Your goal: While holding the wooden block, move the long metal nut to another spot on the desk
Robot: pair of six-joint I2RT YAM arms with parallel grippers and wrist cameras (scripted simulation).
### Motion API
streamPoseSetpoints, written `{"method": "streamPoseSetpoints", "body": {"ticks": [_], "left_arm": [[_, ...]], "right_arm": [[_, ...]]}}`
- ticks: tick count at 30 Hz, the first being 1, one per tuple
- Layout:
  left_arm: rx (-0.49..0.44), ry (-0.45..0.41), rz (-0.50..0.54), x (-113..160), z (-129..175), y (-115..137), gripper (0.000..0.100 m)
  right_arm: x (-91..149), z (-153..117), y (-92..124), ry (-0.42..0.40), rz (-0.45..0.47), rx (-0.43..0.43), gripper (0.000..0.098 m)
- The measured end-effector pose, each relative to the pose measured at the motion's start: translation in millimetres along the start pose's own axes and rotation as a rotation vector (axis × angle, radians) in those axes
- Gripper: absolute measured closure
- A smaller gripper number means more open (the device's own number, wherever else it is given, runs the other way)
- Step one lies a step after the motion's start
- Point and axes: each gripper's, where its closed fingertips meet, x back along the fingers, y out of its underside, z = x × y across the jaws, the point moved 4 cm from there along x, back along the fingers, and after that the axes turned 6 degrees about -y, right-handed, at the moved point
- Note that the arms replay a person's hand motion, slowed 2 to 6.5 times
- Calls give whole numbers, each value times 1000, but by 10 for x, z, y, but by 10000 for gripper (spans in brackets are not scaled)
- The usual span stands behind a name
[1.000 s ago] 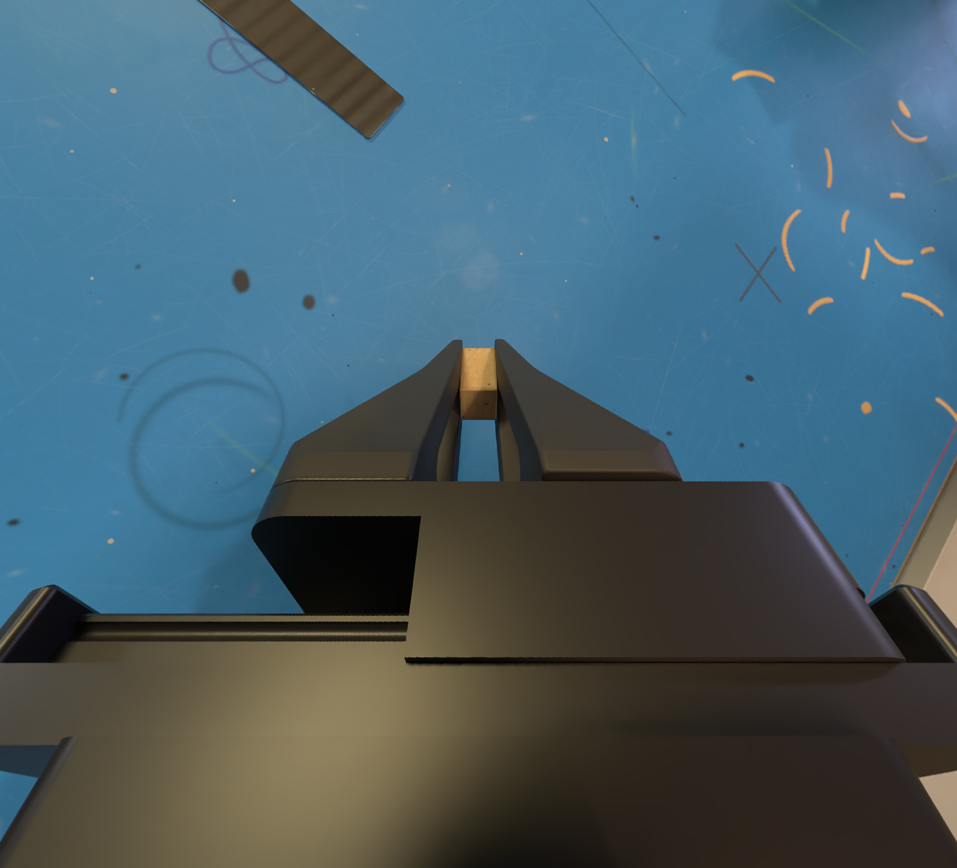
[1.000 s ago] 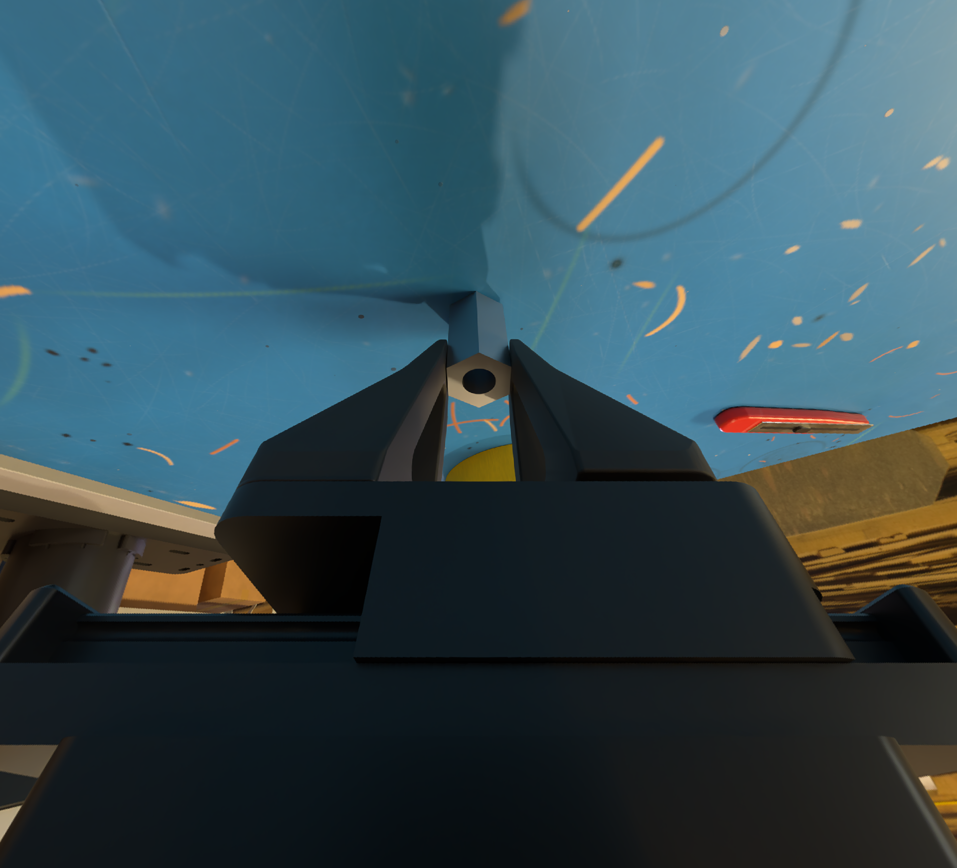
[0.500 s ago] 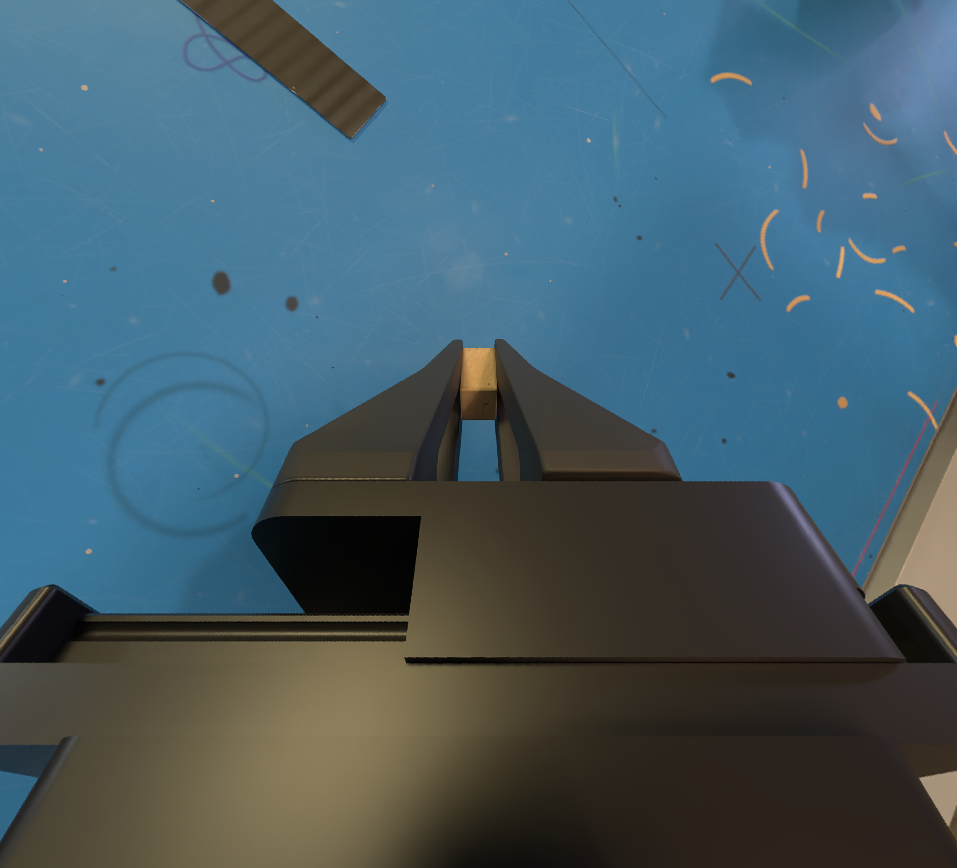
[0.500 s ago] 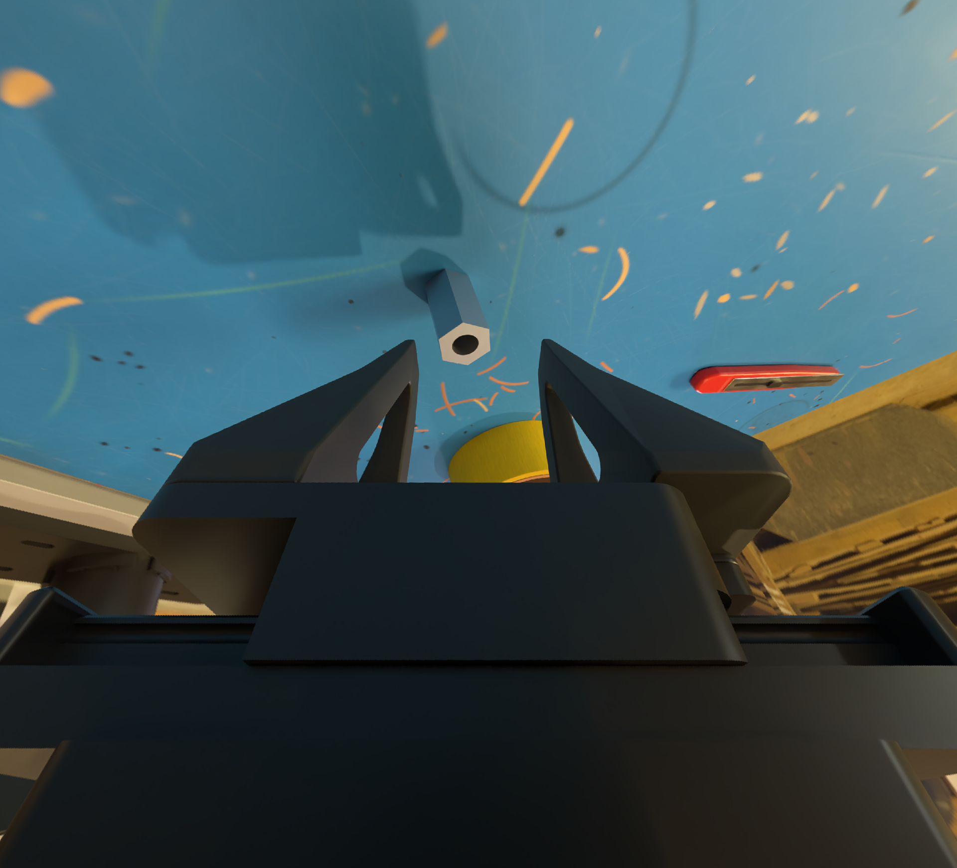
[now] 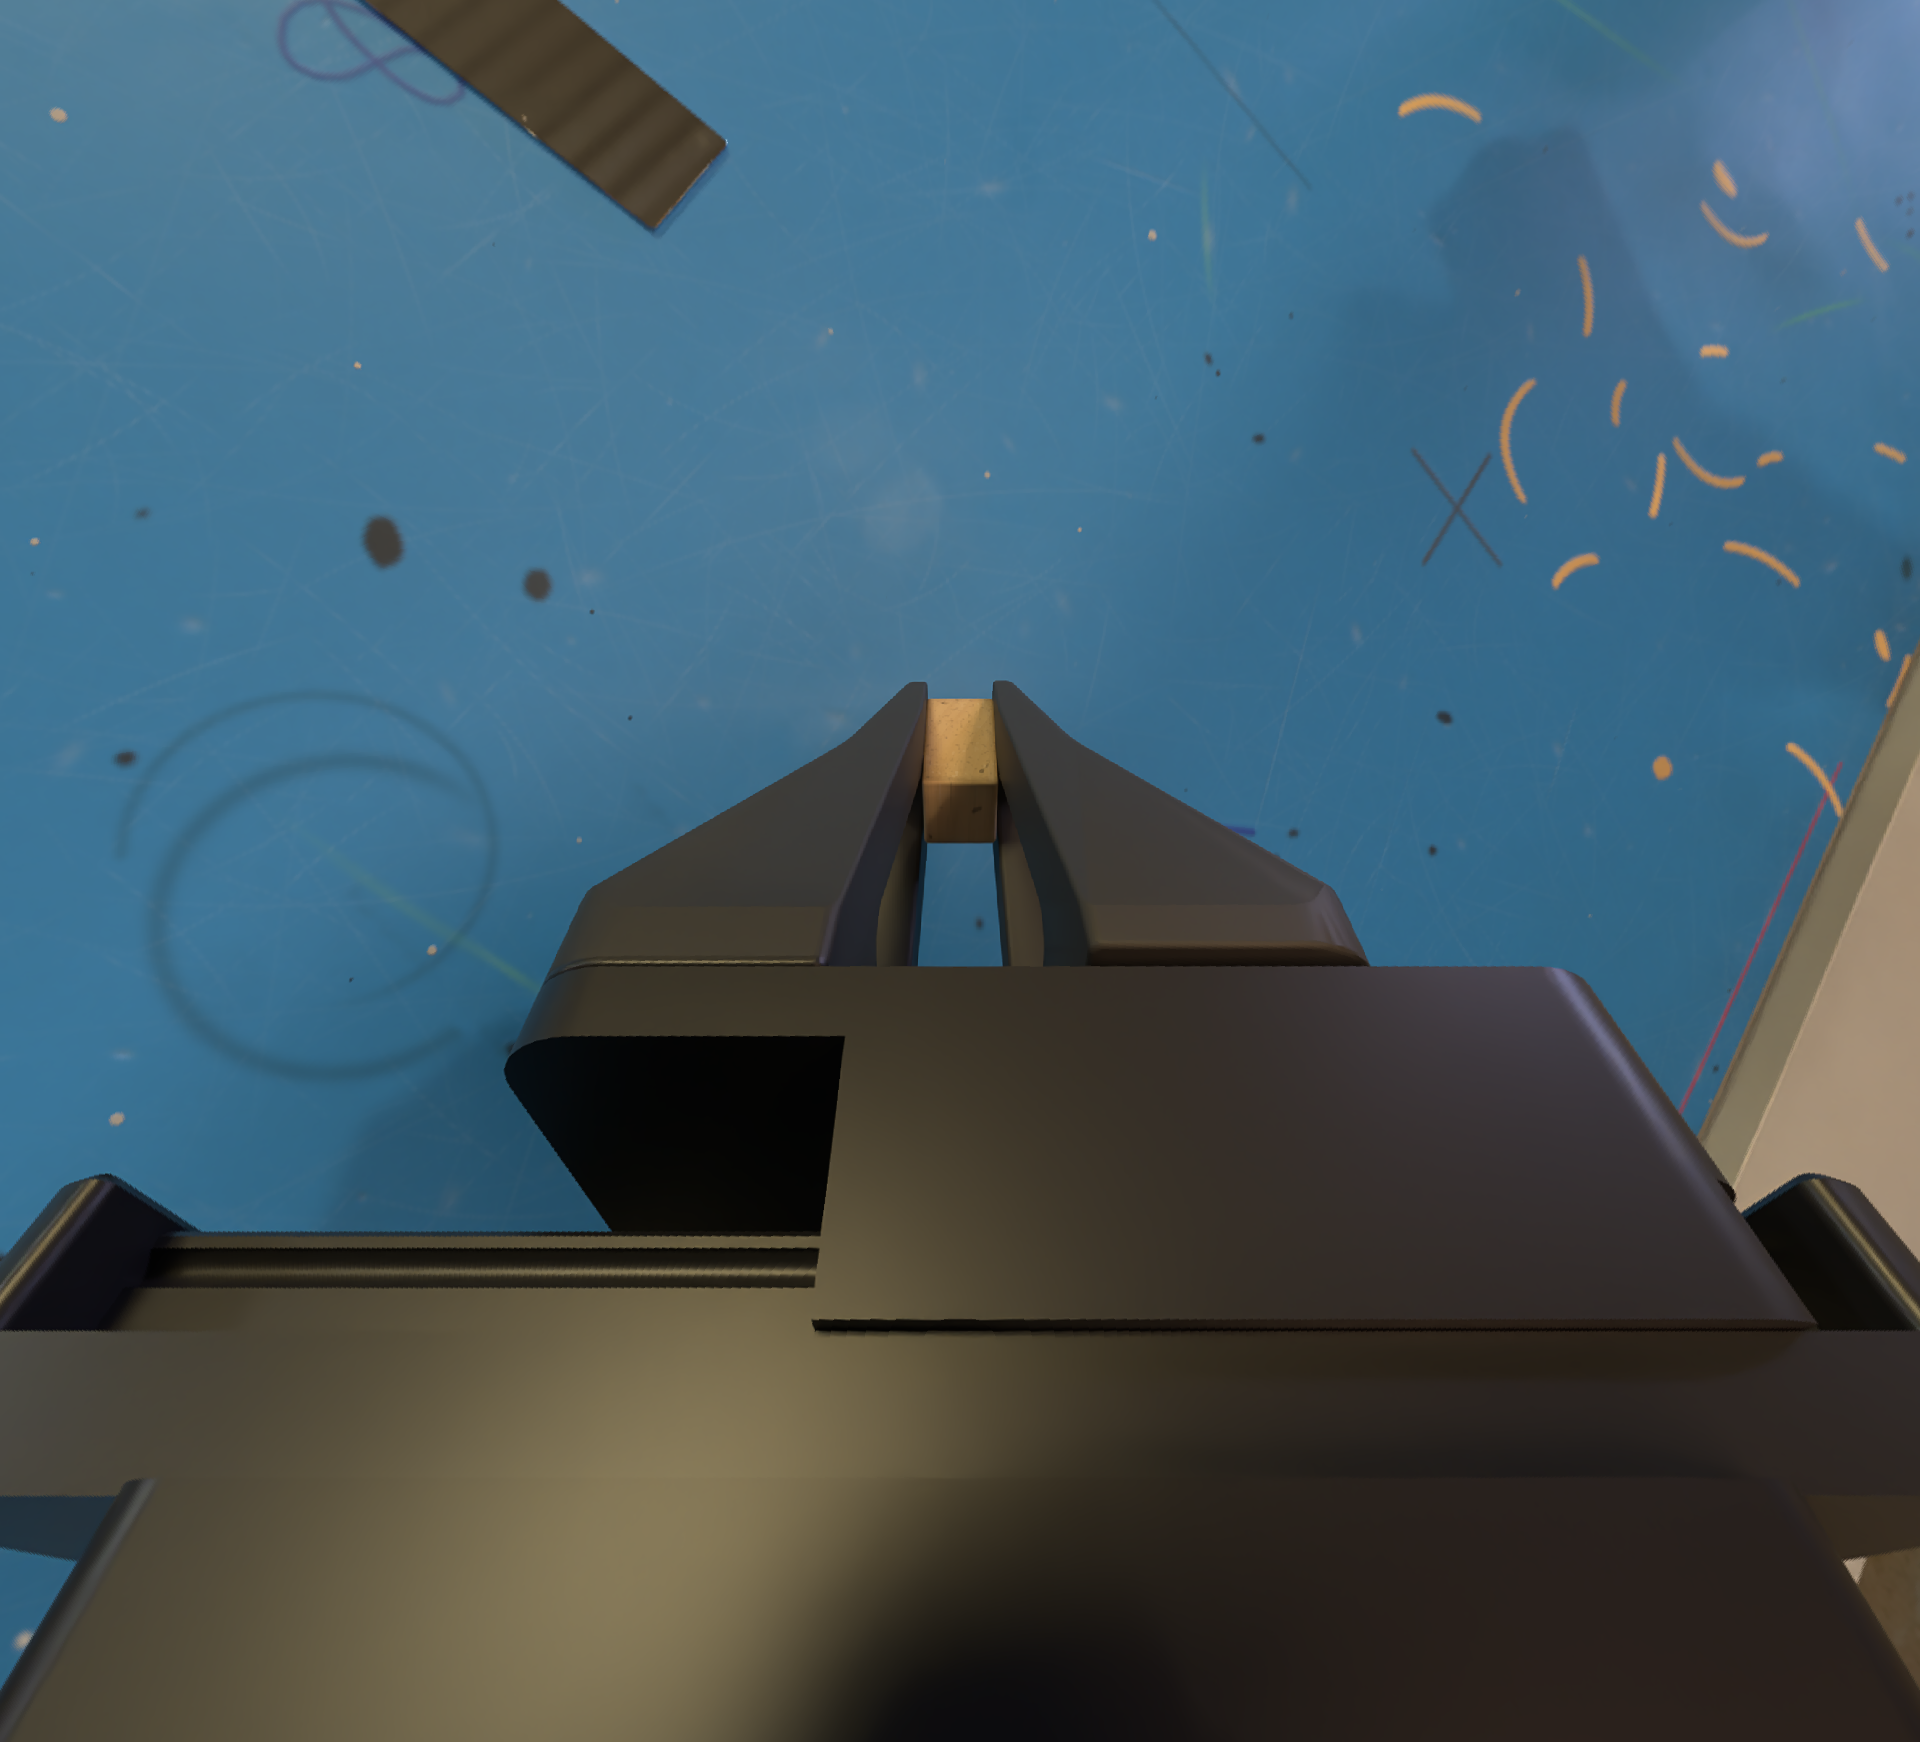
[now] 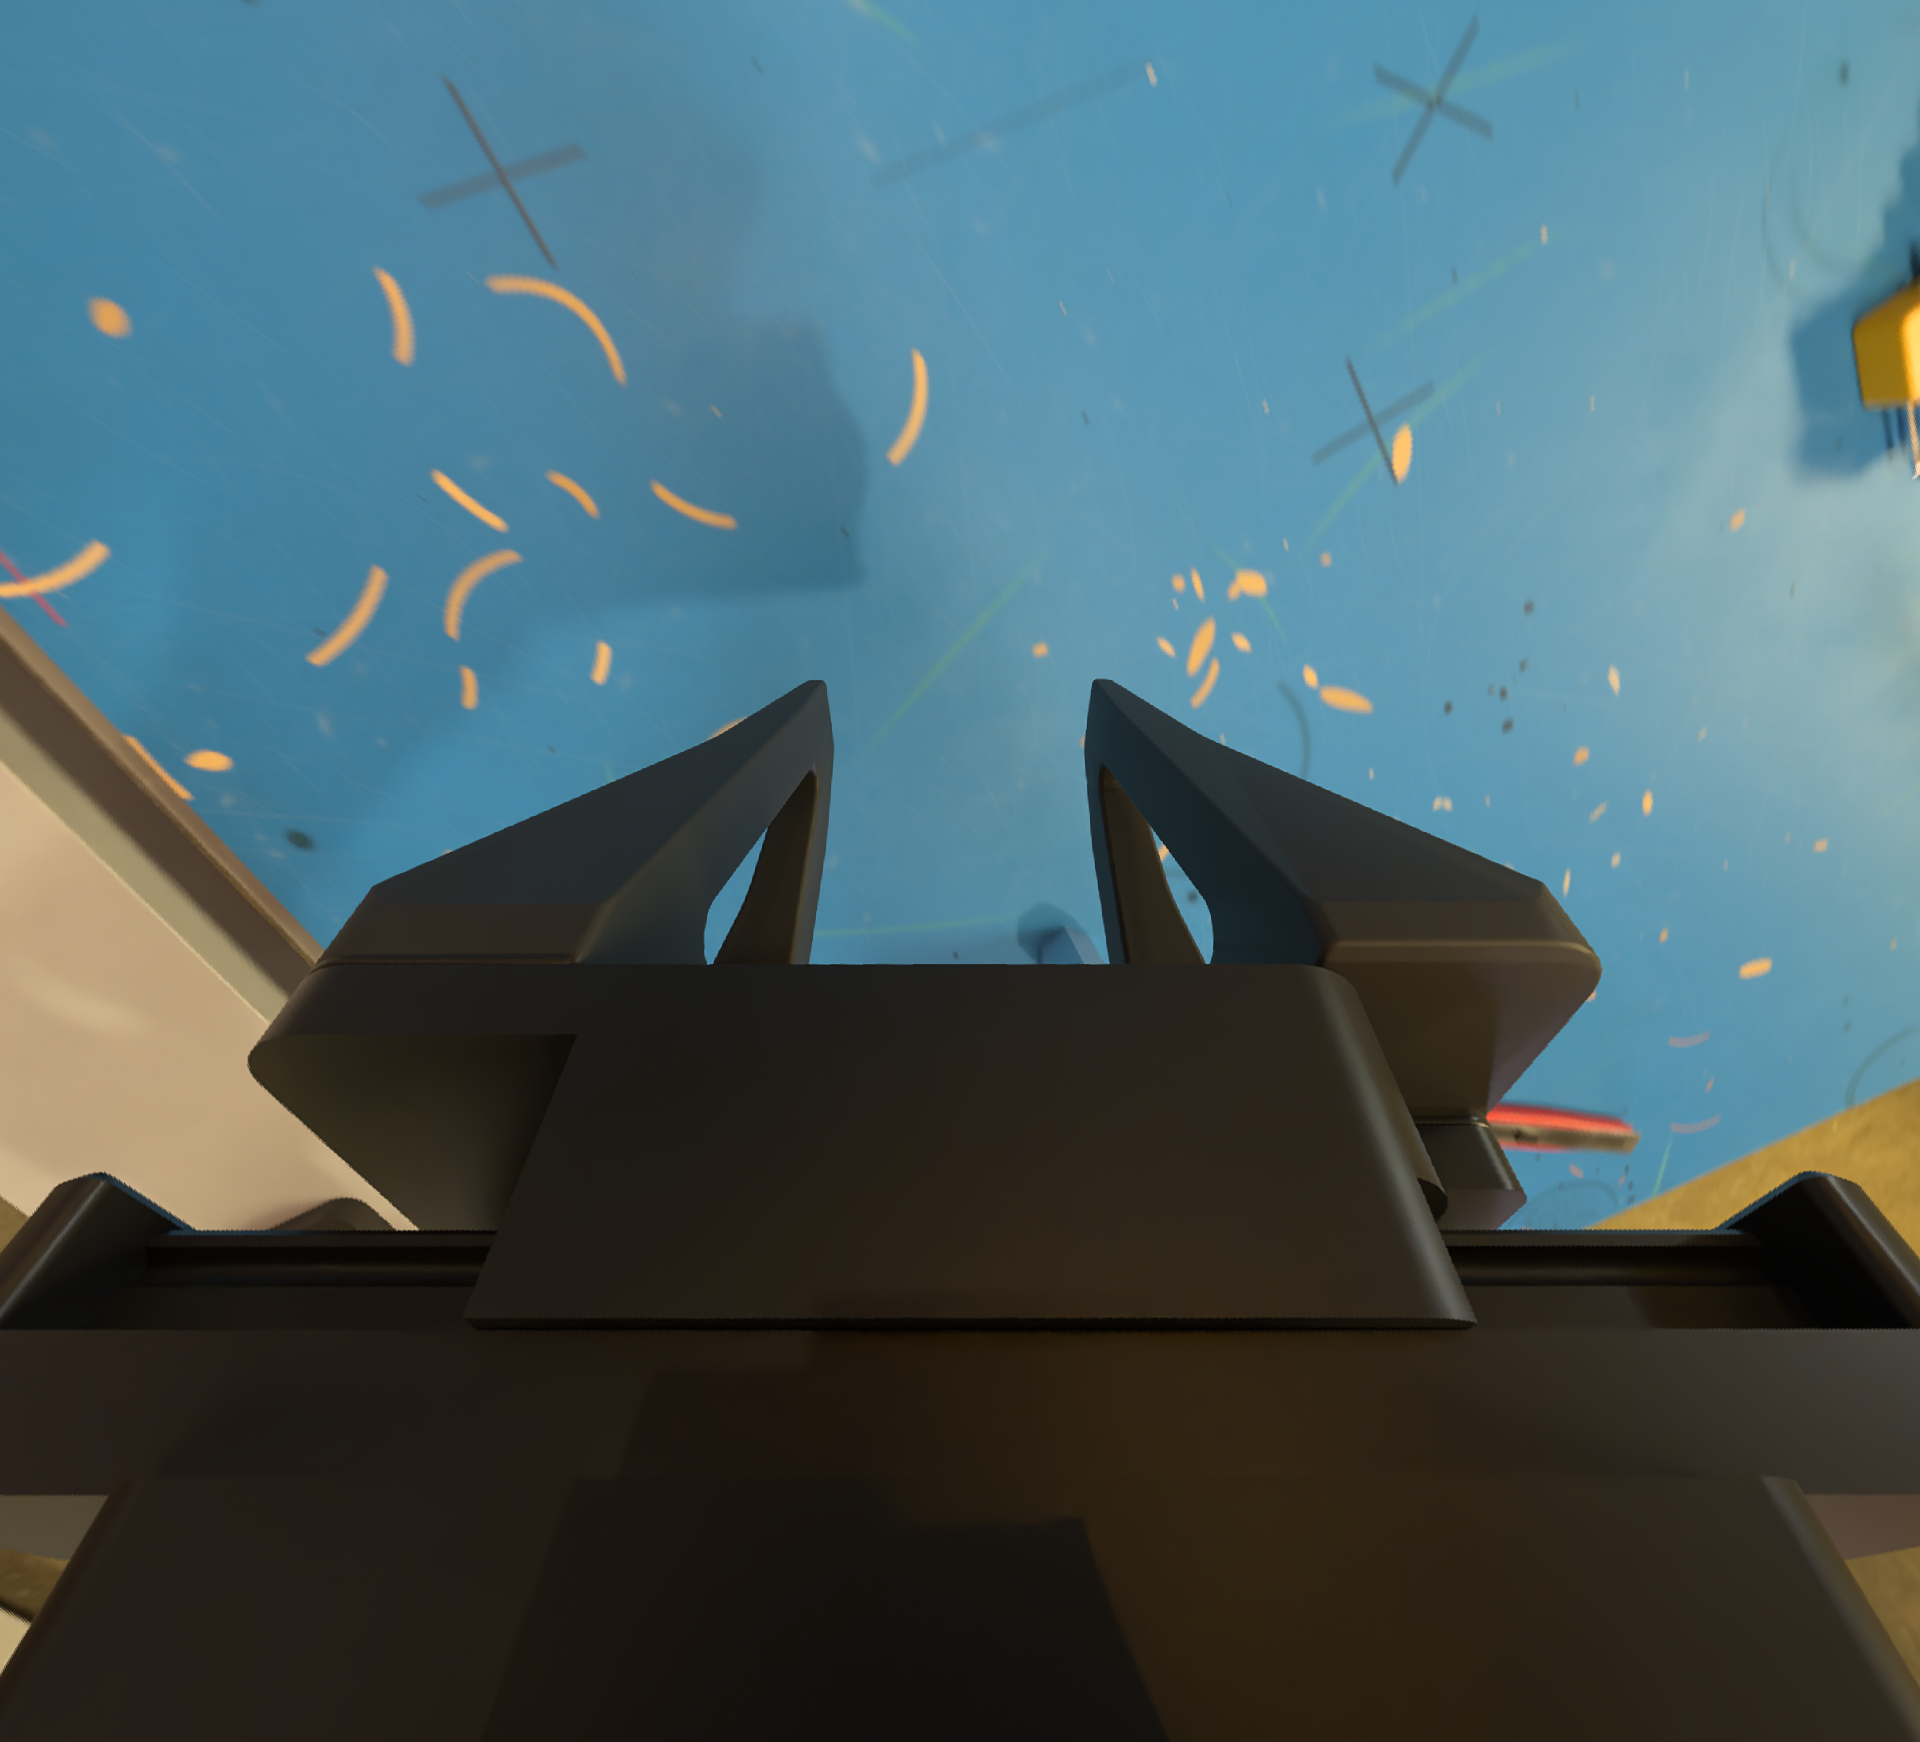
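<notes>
Long metal nut (image 6: 1058, 942): I see only a grey sliver of it on the tabletop (image 6: 1039, 290), low between my right gripper's (image 6: 958, 684) fingers and mostly hidden behind the gripper body. Those fingers stand wide apart and empty, so I judge the nut set down. The wooden block (image 5: 959, 767) is clamped between the left gripper's (image 5: 959, 690) fingers, held above the tabletop.

My worry is that the block sits right at the fingertips, so a jolt could work it loose. Pulling the right arm back blind could also clip the nut and roll it.

Only the left wrist view shows the block and a dark flat strip (image 5: 436, 9) far ahead-left of the fingers. Only the right wrist view shows a yellow part (image 6: 1886, 362) well off to the right and a red object (image 6: 1558, 1126) low-right.
</notes>
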Motion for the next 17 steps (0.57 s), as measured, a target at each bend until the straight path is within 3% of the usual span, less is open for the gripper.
{"method": "streamPoseSetpoints", "body": {"ticks": [8,13,17], "left_arm": [[-72,-72,-28,129,-39,12,900],[-65,-80,-51,187,-68,70,900],[-39,-73,-65,227,-109,117,900]], "right_arm": [[-133,-223,-569,-45,77,63,574],[-296,-244,-857,-92,129,36,564],[-464,-222,-1032,-129,169,-28,504]]}}
